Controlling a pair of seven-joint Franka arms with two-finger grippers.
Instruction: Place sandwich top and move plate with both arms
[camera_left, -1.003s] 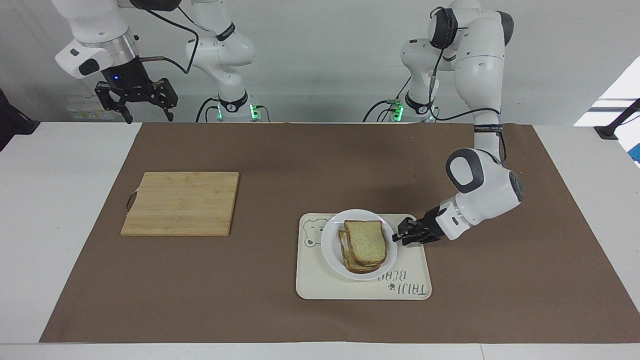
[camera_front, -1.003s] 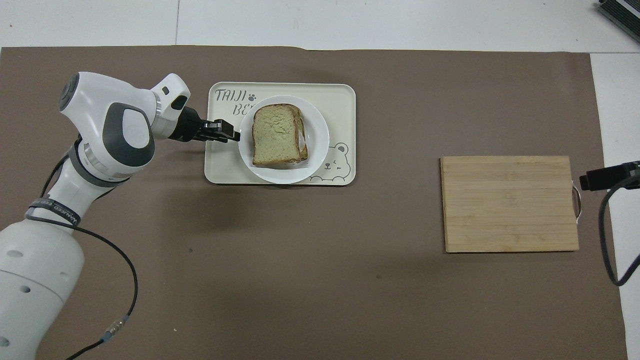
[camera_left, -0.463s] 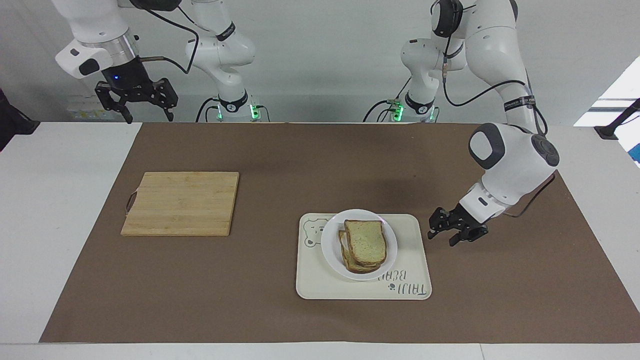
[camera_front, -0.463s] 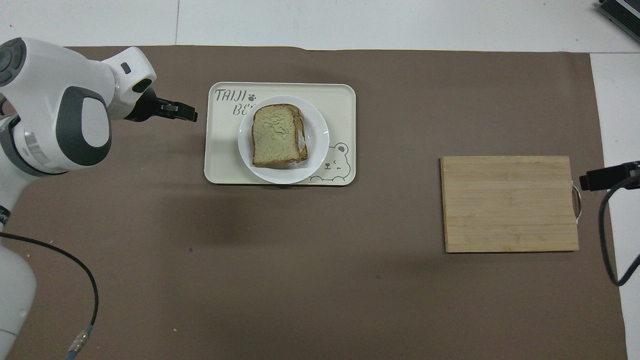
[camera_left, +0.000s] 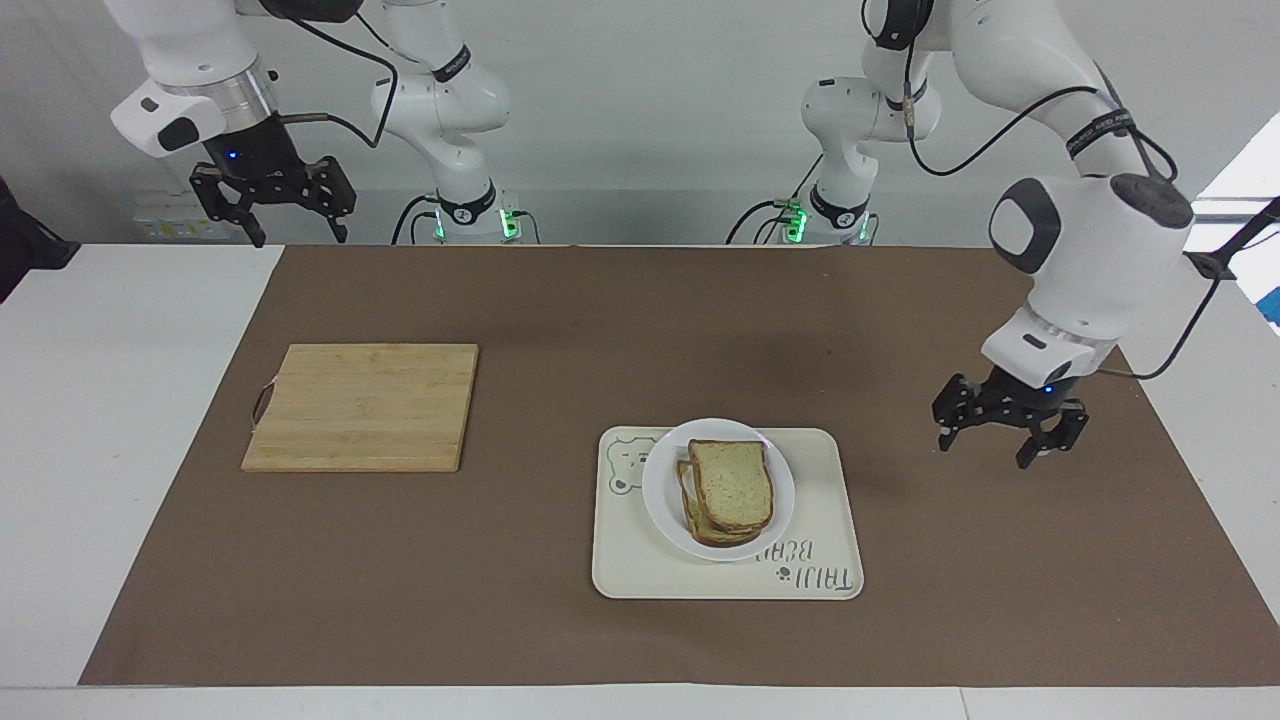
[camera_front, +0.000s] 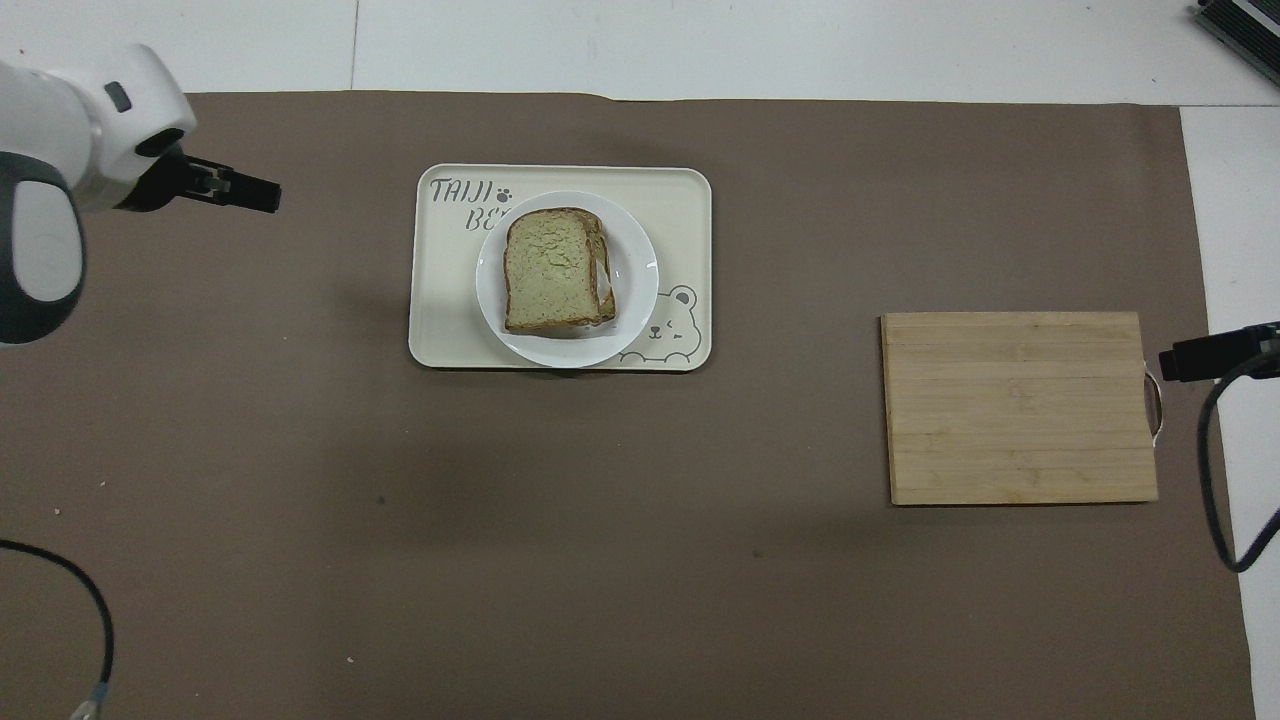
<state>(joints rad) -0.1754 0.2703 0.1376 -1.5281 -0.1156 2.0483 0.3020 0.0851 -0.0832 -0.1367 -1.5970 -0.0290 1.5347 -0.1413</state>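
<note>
Sandwich top (camera_left: 731, 484) sits on ur plate (camera_left: 664, 500), well apart from left hand (camera_left: 1005, 430), open w/ nothing in it; right hand (camera_left: 272, 205) waits, open too.

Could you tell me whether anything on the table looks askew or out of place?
Only slightly: the top slice sits skewed on the slice under it, whose crust shows along one side. The plate rests flat on the tray. Nothing spilled.
</note>
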